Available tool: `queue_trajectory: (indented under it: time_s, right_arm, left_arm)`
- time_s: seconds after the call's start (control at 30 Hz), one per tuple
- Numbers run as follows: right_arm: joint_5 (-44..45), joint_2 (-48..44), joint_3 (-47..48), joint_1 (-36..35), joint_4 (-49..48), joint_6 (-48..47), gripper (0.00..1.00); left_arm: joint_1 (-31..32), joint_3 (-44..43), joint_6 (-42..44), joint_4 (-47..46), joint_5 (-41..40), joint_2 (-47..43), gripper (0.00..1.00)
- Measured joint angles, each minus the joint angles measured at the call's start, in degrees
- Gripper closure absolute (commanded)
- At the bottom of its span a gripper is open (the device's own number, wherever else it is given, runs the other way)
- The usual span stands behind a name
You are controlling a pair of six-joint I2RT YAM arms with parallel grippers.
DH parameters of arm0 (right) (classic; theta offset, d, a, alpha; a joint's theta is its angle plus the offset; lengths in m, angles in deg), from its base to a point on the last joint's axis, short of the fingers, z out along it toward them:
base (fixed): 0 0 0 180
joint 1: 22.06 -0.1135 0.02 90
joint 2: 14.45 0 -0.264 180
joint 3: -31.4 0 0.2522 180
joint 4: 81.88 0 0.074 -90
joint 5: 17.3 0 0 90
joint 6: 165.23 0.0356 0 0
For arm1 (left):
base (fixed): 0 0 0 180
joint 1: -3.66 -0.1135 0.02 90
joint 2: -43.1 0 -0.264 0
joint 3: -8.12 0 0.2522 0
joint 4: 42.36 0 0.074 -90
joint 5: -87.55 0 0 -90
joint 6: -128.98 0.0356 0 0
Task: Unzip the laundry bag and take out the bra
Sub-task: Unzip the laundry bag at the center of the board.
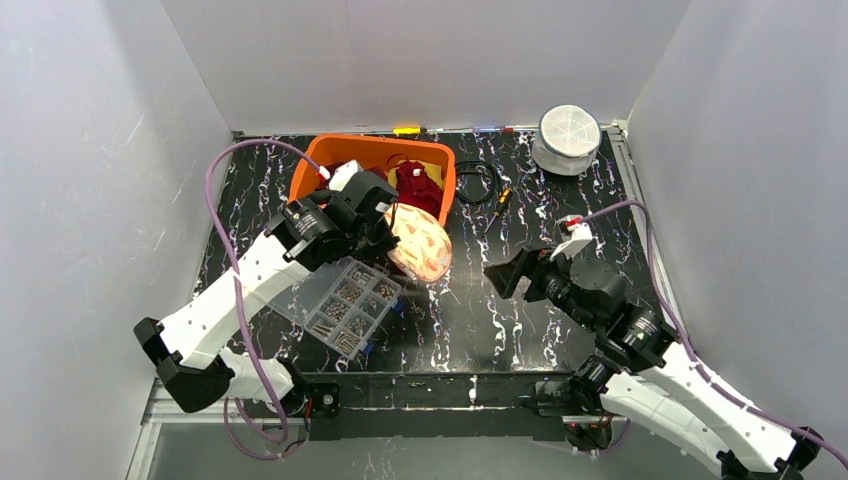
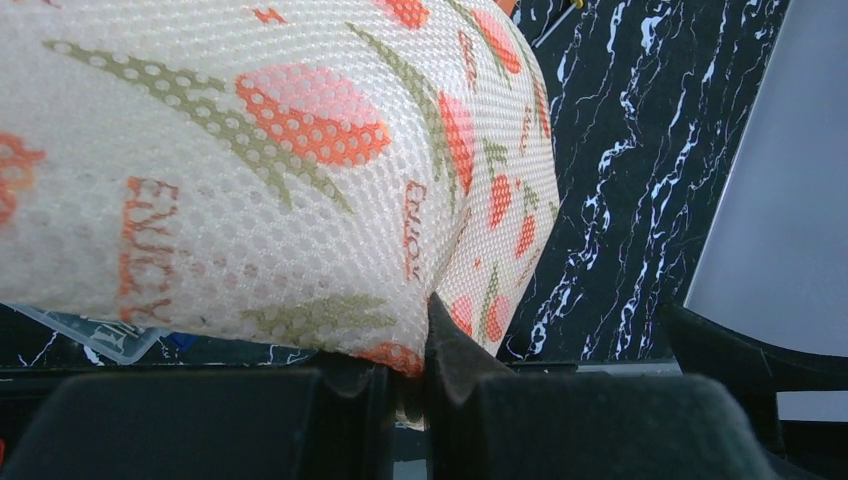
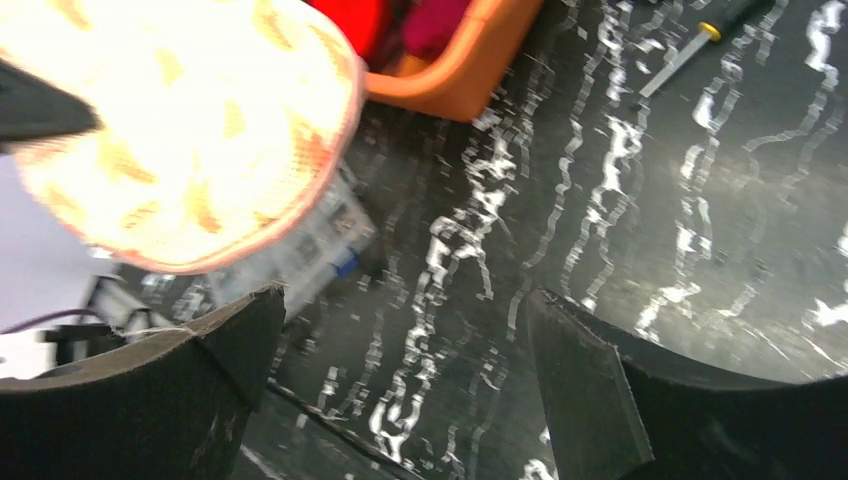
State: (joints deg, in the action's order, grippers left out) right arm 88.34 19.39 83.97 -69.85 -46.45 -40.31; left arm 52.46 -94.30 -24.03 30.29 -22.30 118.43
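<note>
The laundry bag (image 1: 421,243) is a rounded white mesh pouch printed with orange tulips. My left gripper (image 1: 385,222) holds it lifted above the table, beside the orange bin. In the left wrist view the bag (image 2: 280,170) covers the left and middle and my left gripper (image 2: 412,365) is shut on its orange-trimmed edge. My right gripper (image 1: 510,272) stands open over the table right of the bag, apart from it. From the right wrist the bag (image 3: 180,130) shows at upper left, and my right gripper (image 3: 400,350) has only bare table between its fingers. The bra and the zip are hidden.
An orange bin (image 1: 325,158) holding dark red cloth (image 1: 417,186) sits behind the bag. A clear parts organiser (image 1: 345,300) lies under my left arm. A black cable (image 1: 478,180), a screwdriver (image 1: 503,197) and a round white mesh container (image 1: 567,138) are at the back.
</note>
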Motion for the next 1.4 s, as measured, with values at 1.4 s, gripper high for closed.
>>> queue_trajectory:
  time_s: [1.4]
  right_arm:
    - [-26.56,10.12,3.13,-1.53,-24.83,8.0,0.21]
  left_arm:
    - [0.0,2.78,-14.36,-5.14,0.39,-9.14,1.0]
